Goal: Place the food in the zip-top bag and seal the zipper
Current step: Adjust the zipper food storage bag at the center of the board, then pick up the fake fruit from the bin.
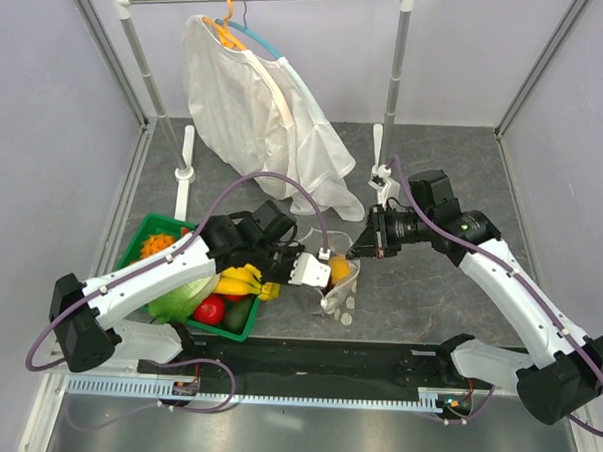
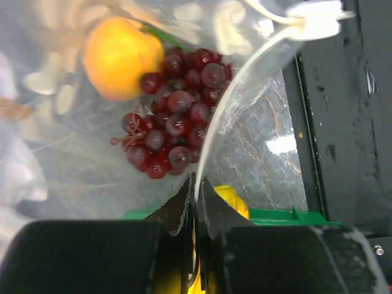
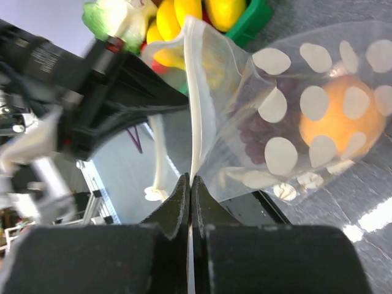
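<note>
We see the zip-top bag [image 3: 288, 92], thin, clear, crinkled film printed with white round dots, hanging between both arms just right of the green basket [image 1: 141, 241]; we cannot tell whether its bottom touches the grey table [image 1: 454, 163]. Inside it sit the smooth orange-red peach [image 2: 116, 58] and, touching it, the knobbly dark purple grape bunch [image 2: 174, 119]. The left gripper [image 2: 196, 187] is clenched on the zipper [image 2: 224, 92], a pale strip curving up to the white slider tab [image 2: 318, 23]. The right gripper [image 3: 190, 184] pinches the bag's mouth edge between flat black fingers. Bare table lies right of the bag; white garments hang beyond it.
</note>
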Robot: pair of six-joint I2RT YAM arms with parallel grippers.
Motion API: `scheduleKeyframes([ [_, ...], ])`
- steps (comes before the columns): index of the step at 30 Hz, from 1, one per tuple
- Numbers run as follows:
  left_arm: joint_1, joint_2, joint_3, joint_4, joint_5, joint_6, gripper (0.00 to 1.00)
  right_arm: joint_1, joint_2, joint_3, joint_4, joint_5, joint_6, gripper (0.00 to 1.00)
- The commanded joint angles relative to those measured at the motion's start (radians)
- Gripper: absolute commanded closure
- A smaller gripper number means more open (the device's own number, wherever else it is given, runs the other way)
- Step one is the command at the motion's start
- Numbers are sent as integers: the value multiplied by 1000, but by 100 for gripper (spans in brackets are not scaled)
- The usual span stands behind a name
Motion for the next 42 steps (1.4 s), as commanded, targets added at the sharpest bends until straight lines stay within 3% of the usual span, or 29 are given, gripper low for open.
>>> scheduleKeyframes([
  [1, -13, -72, 152, 1, 46, -54, 98, -5, -54, 49, -93, 72, -110, 100],
  [5, -13, -117, 296, -36, 133, -155, 98, -5, -74, 89, -135, 120, -137, 100],
  [7, -13, -109, 278, -80, 137, -183, 95, -5, -71, 94, -130, 137, -144, 100],
  [9, -12, -103, 243, -75, 84, -248, 76, -5, -56, 91, -129, 154, -148, 100],
  [10, -12, -98, 212, -76, 67, -340, 58, -5, -54, 88, -127, 154, -151, 100],
  [13, 52, -155, 145, -61, 132, -465, 34, -5, -50, 82, -120, 157, -153, 100],
  [15, 175, -207, 128, -64, 211, -532, 23, -5, -50, 75, -118, 155, -156, 100],
  [20, 465, -301, 193, -103, 151, -670, 16, -3, -40, 80, -120, 160, -154, 100],
  [23, 626, -304, 255, -214, 75, -715, 15, -5, -39, 109, -130, 160, -153, 100],
  [27, 794, -244, 327, -401, -146, -715, 14, -5, -30, 137, -153, 178, -168, 100],
  [32, 1090, -138, 374, -481, -199, -678, 7, -3, -21, 118, -146, 207, -190, 100],
  [33, 1123, -120, 367, -487, -202, -683, 1, -5, -13, 118, -144, 227, -202, 100],
  [35, 1206, -71, 349, -489, -223, -683, 0, -5, -7, 118, -147, 241, -208, 100],
  [39, 1408, -46, 299, -502, -76, -490, 1, -5, 15, 137, -173, 249, -216, 100],
  [42, 1506, -40, 264, -542, -24, -245, 5, -5, 27, 155, -190, 256, -211, 100],
])
